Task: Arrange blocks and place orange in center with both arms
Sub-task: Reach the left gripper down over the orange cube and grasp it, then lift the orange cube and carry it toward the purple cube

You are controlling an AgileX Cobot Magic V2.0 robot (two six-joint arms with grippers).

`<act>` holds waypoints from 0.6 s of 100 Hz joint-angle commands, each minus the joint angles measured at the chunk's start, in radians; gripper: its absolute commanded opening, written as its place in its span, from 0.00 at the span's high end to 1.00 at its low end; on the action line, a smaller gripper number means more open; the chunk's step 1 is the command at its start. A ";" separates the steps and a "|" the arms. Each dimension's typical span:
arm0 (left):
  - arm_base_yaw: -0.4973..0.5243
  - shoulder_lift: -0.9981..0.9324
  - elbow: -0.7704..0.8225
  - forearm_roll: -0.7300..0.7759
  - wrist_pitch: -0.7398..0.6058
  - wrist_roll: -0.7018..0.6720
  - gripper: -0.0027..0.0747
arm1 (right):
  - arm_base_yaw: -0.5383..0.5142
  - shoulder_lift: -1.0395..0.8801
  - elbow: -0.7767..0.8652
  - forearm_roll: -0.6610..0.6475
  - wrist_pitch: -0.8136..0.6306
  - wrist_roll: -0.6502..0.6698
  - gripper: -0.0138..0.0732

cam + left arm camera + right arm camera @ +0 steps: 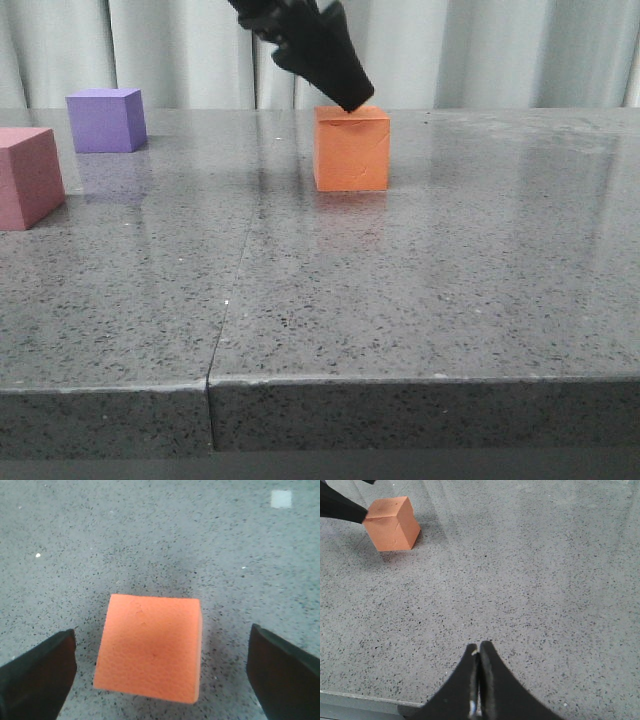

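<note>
The orange cube (351, 148) stands on the grey stone tabletop (400, 290), a little right of the middle and towards the back. My left gripper (352, 100) hangs just above its top, open. In the left wrist view the orange cube (149, 647) lies between the two spread fingers (37, 675), clear of both. The purple cube (105, 120) sits at the back left. The pink cube (27, 177) is at the left edge, cut off by the frame. My right gripper (479, 650) is shut and empty over bare stone near the table's front edge, with the orange cube (391, 523) far from it.
Pale curtains (480, 50) hang behind the table. A seam (228, 300) runs through the tabletop from front to back. The front edge (400, 385) of the table is close to the camera.
</note>
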 commanded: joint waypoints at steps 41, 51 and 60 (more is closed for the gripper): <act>-0.013 0.026 -0.033 -0.064 -0.010 0.001 0.13 | -0.006 0.008 -0.024 -0.022 -0.078 -0.005 0.85; -0.013 0.033 -0.033 -0.064 0.000 0.001 0.13 | -0.006 0.008 -0.024 -0.022 -0.078 -0.005 0.85; -0.013 0.033 -0.033 -0.064 0.003 0.001 0.17 | -0.006 0.008 -0.024 -0.022 -0.078 -0.005 0.85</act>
